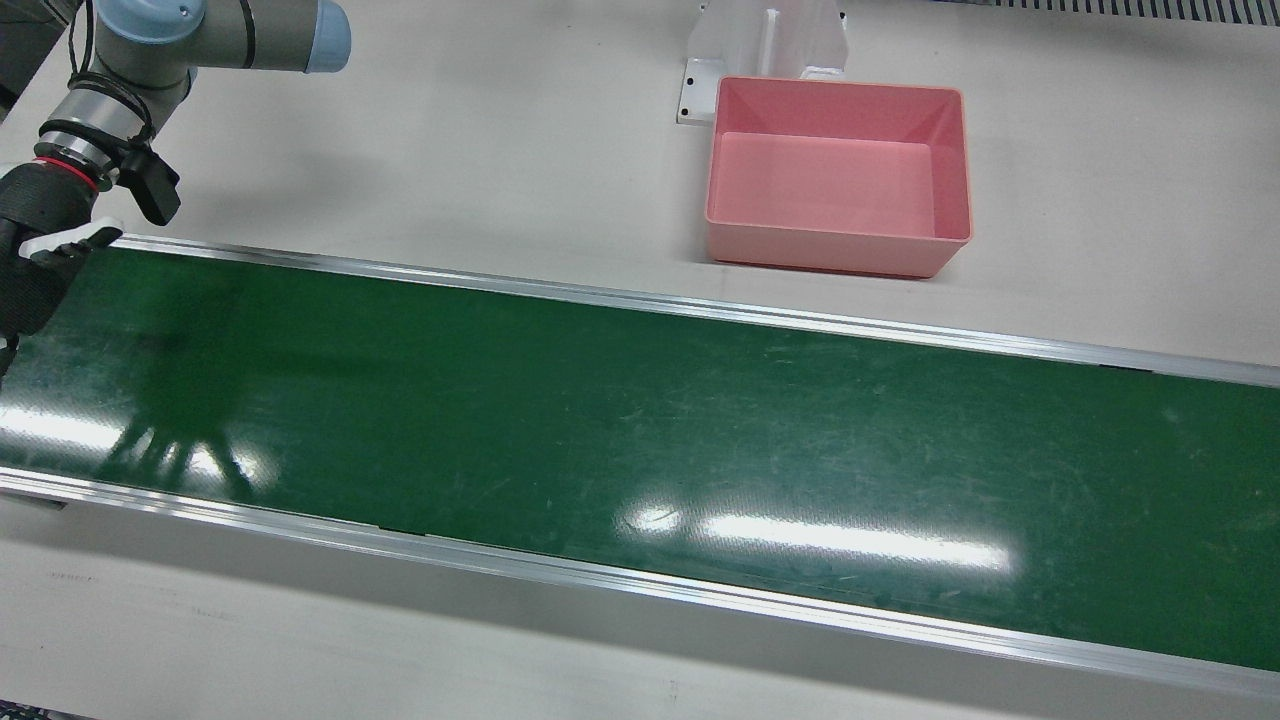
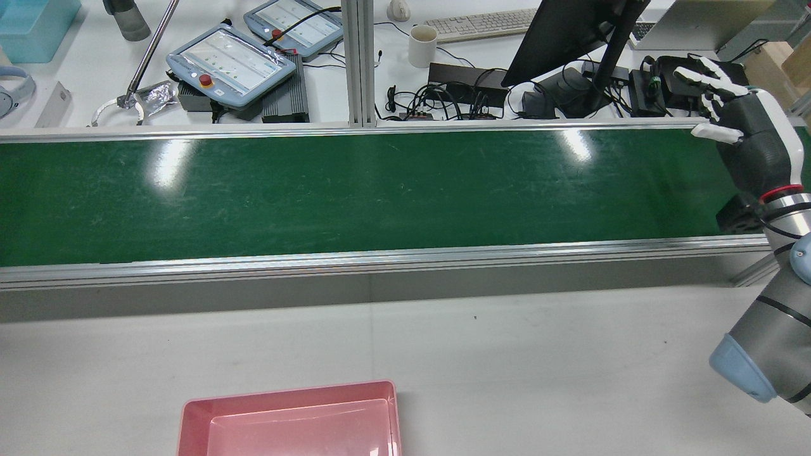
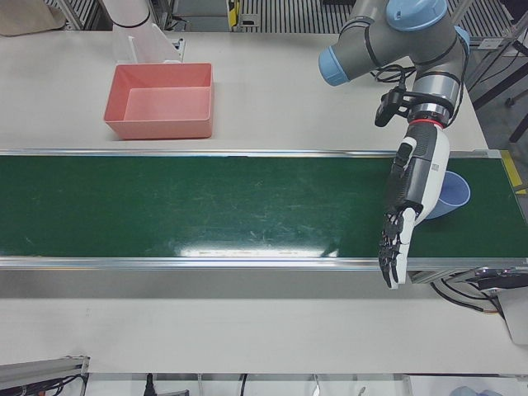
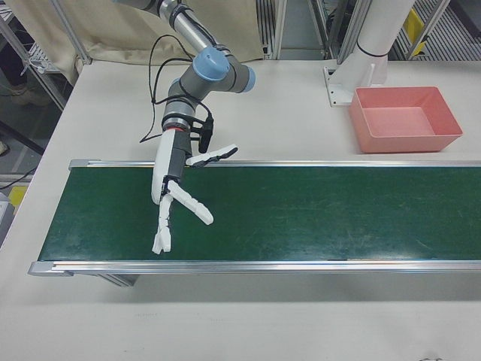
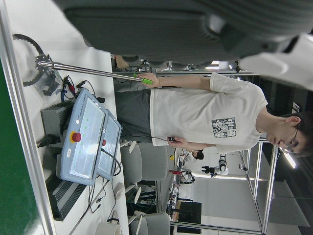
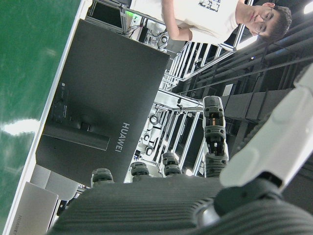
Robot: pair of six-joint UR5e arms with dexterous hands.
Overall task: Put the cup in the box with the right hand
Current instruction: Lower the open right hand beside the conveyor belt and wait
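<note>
A light blue cup (image 3: 455,195) stands on the green belt (image 3: 206,206) near its right end in the left-front view, partly hidden behind my left hand (image 3: 410,194). That hand hangs over the belt with fingers stretched out, open and empty. My right hand (image 4: 177,194) is open with fingers spread above the belt's other end; it also shows in the front view (image 1: 35,262) and the rear view (image 2: 742,130). The pink box (image 1: 838,250) sits empty on the white table behind the belt, and it also shows in the right-front view (image 4: 406,141). The cup is far from the right hand.
A white pedestal (image 1: 765,40) stands just behind the box. Aluminium rails (image 1: 640,585) edge the belt. Beyond the belt in the rear view are a monitor (image 2: 570,31), cables, a mug (image 2: 422,45) and teach pendants (image 2: 228,60). A person stands past the belt (image 5: 210,112).
</note>
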